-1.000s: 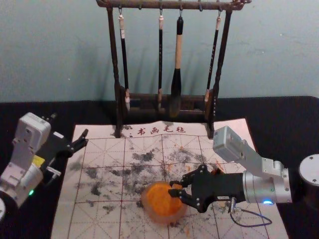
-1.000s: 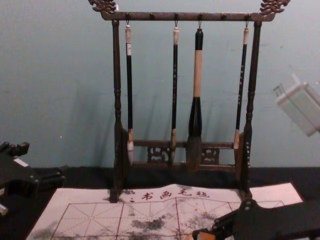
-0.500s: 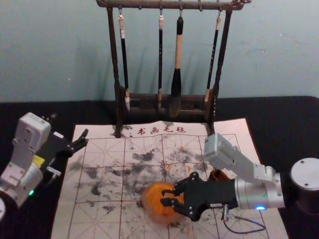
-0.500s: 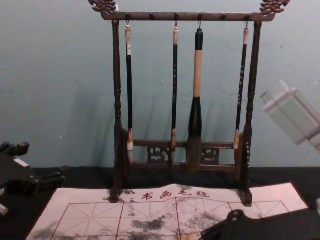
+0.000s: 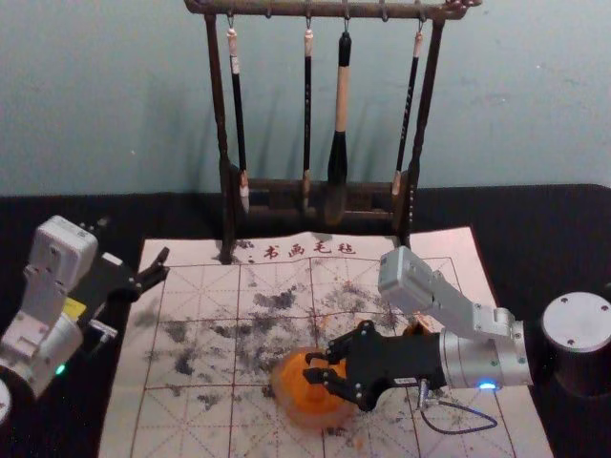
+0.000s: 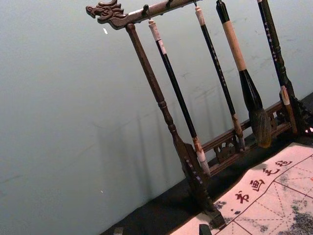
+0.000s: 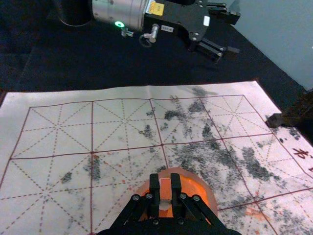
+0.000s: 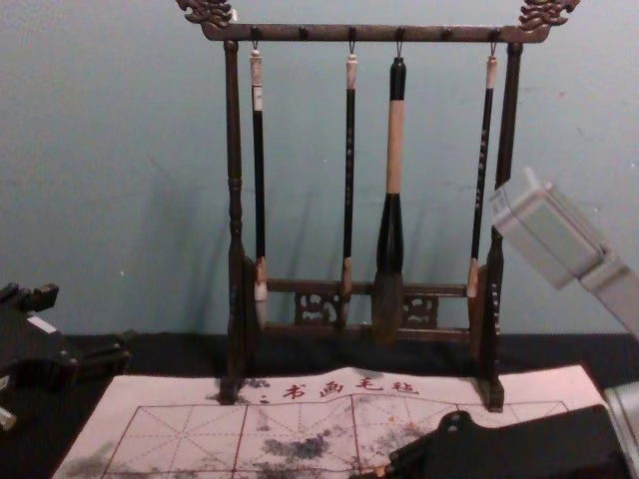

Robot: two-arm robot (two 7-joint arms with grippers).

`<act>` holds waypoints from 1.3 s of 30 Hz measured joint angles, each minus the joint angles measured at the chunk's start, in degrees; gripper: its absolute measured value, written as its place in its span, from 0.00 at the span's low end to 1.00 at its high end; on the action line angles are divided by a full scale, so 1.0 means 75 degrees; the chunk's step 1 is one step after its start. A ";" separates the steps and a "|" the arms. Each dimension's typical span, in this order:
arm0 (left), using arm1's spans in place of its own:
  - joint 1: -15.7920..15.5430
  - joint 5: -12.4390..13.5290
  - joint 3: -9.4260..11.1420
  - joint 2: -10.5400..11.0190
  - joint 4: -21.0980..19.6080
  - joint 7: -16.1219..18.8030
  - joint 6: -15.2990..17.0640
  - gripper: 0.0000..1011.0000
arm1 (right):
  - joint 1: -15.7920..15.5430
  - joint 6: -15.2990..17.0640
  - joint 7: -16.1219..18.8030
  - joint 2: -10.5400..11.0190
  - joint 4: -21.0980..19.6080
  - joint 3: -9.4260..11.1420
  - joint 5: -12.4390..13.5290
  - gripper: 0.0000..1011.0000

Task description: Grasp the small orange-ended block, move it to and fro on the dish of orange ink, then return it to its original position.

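Block [image 7: 165,188] clamped in right fingers [image 5: 311,366] over dish [image 5: 285,405] — left fingers [image 5: 133,244] apart near mat edge [image 5: 124,355].

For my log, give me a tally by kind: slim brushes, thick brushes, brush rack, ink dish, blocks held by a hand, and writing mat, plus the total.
Slim brushes: 3
Thick brush: 1
Brush rack: 1
Ink dish: 1
Block, in the right hand: 1
Writing mat: 1
Total: 8
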 joint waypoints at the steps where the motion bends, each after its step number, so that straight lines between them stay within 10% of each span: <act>1: 0.0000 0.0000 0.0000 0.0000 0.0000 0.0000 0.0000 0.99 | 0.0000 0.0000 0.0000 0.0000 0.0000 0.0000 0.0000 0.09; 39: 0.0000 0.0000 0.0000 0.0000 0.0000 0.0000 0.0000 0.99 | -0.0424 0.0077 -0.0309 0.0538 -0.0587 0.0619 0.0472 0.09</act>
